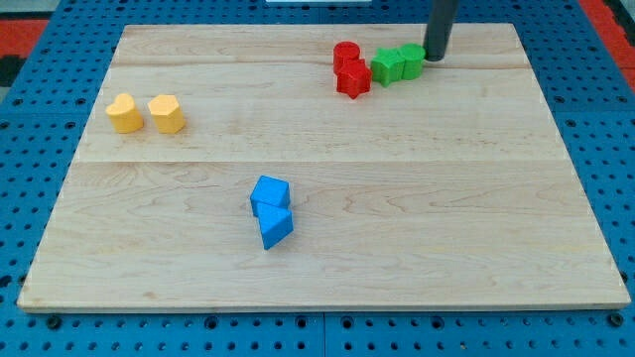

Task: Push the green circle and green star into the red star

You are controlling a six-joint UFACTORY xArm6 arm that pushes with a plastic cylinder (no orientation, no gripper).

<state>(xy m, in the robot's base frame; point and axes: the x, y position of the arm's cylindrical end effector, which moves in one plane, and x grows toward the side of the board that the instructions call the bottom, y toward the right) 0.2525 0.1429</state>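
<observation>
Tip (435, 58) of the dark rod rests at the view's top right of the pale wooden tabletop (446, 218), touching the right side of the green circle block (412, 59). No jaws are fitted.

- The green star block (388, 66) adjoins the circle's left.
- The red star block (352, 79) sits just left of the green star, below a red cylinder block (345, 55).
- Two yellow blocks (145, 113) lie far left.
- Two blue blocks (271, 210) lie at bottom centre.

Near the wooden board's (327, 248) top edge, my tip (435, 58) touches a green block (411, 59) beside another green block (387, 66), against the red star (352, 79).
</observation>
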